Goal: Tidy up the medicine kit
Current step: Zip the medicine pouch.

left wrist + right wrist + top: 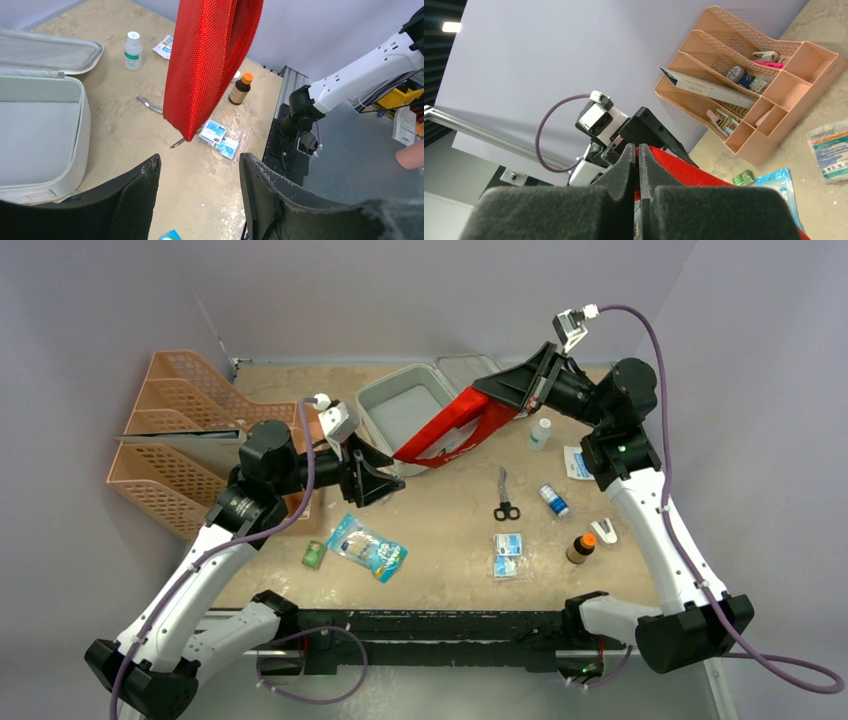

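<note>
A black rail (430,625) lay nearest, along the near edge of the mottled beige counter (440,540), with pale grey walls (400,290) behind. From above, the medicine kit (400,405) sat far and centre, open upward. Its lid lay back toward the far right, so its long axis ran near-left to far-right. The right gripper (490,390) had its jaws clamped on the top of a red pouch (450,430), which slanted down toward the left gripper (395,478).

The left wrist view showed the left jaws parted and empty. The pouch's low corner hung clear beyond them, and the kit lay to their left.

Only the right wrist view showed the orange trays (799,100) stocked with small items, beyond the closed fingers (624,165).
</note>
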